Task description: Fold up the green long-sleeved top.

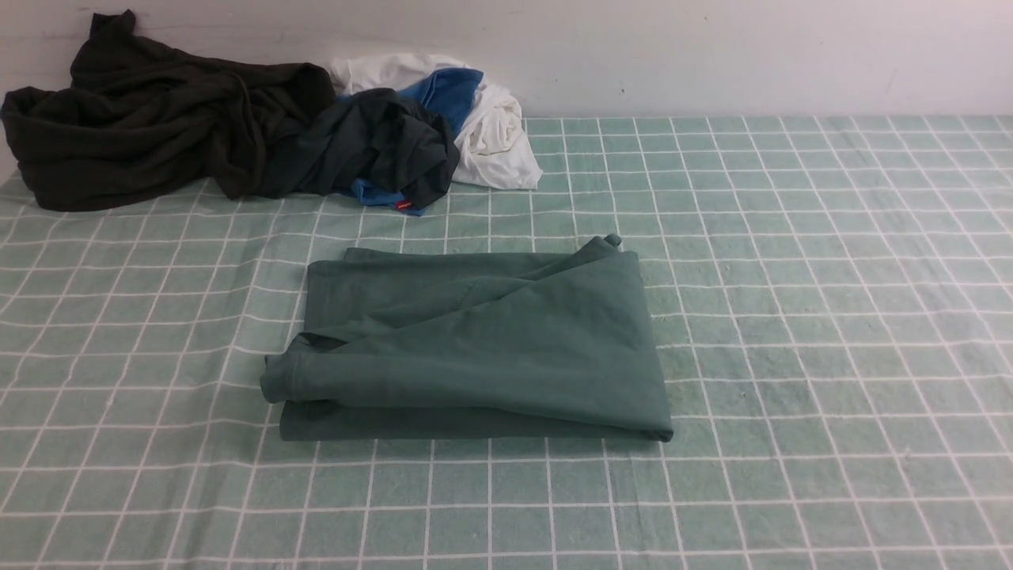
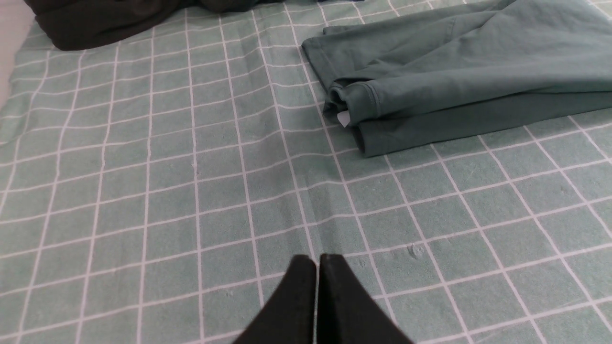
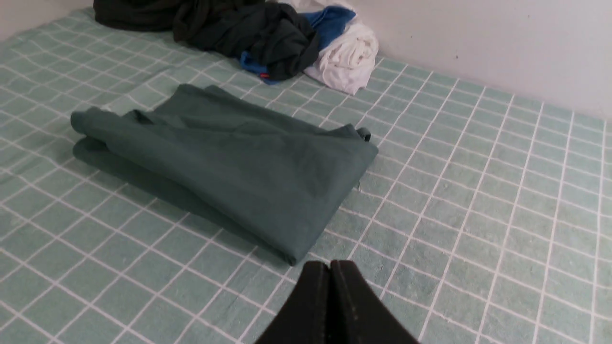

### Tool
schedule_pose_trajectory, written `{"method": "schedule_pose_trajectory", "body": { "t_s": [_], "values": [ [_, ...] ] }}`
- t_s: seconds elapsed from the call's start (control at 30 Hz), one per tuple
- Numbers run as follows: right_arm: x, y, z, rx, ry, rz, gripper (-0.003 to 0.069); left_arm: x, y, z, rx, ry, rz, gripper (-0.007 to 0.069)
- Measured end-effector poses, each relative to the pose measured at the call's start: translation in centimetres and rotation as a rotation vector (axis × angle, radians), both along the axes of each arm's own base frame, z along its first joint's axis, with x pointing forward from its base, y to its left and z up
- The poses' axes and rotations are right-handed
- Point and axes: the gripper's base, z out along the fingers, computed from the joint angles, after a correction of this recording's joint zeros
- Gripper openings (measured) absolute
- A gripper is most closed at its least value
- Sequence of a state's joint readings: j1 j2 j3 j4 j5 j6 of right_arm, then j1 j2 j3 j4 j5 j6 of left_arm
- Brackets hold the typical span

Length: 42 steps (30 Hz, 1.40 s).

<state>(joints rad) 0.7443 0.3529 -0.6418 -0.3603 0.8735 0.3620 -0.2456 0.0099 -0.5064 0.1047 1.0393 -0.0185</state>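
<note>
Nearby, red label on dark garment [image 1: 380, 142], lettering too small; both grippers [image 2: 317, 260] [image 3: 330, 265] closed, empty

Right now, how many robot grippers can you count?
2: the left gripper, shut, in the left wrist view; the right gripper, shut, in the right wrist view.

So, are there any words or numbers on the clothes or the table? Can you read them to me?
No word or number is clear enough to read.
Red tag on the blue cloth by the dark bundle: pale marks, too small to read.
White tag at the green top: no readable text.
Checked tablecloth: only lines, no writing.
</note>
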Motion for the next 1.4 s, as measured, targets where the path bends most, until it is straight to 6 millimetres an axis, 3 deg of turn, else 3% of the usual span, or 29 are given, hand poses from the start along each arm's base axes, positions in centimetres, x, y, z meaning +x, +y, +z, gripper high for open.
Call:
{"method": "schedule_pose_trajectory", "body": {
  "t_s": [0.3,0.5,0.63,0.77,0.8,0.87,1.03,1.23,1.4],
  "values": [
    [-0.1,1.5,-1.1,0.193,0.091,0.060,-0.0014,0.0,0.0,0.0,0.001,0.000,0.000,-0.0003],
    [0.8,2.8,-2.7,0.181,-0.114,0.161,-0.0014,0.0,0.0,0.0,0.000,-0.001,0.000,-0.0003],
    [1.1,3.5,-5.3,0.209,-0.242,0.212,-0.0014,0.0,0.0,0.0,0.001,-0.001,0.000,-0.0003],
    [1.2,2.4,-9.5,0.300,-0.296,0.084,-0.0014,0.0,0.0,0.0,0.001,-0.001,-0.001,-0.0003],
    [1.2,2.3,-9.4,0.303,-0.312,0.078,-0.0014,0.0,0.0,0.0,0.001,-0.001,-0.001,-0.0003],
    [1.1,1.3,-11.2,0.336,-0.374,-0.031,-0.0014,0.0,0.0,0.0,0.001,-0.001,-0.001,-0.0003],
    [0.6,-0.8,-11.5,0.328,-0.502,-0.275,-0.0014,0.0,0.0,0.0,0.000,-0.002,-0.002,-0.0003],
    [0.0,-2.3,-13.5,0.239,-0.359,-0.524,-0.0014,0.0,0.0,0.0,0.000,-0.002,-0.002,-0.0003],
    [-0.1,-2.6,-14.6,0.174,-0.251,-0.573,-0.0014,0.0,0.0,0.0,0.000,-0.003,-0.002,-0.0003]
  ]
}}
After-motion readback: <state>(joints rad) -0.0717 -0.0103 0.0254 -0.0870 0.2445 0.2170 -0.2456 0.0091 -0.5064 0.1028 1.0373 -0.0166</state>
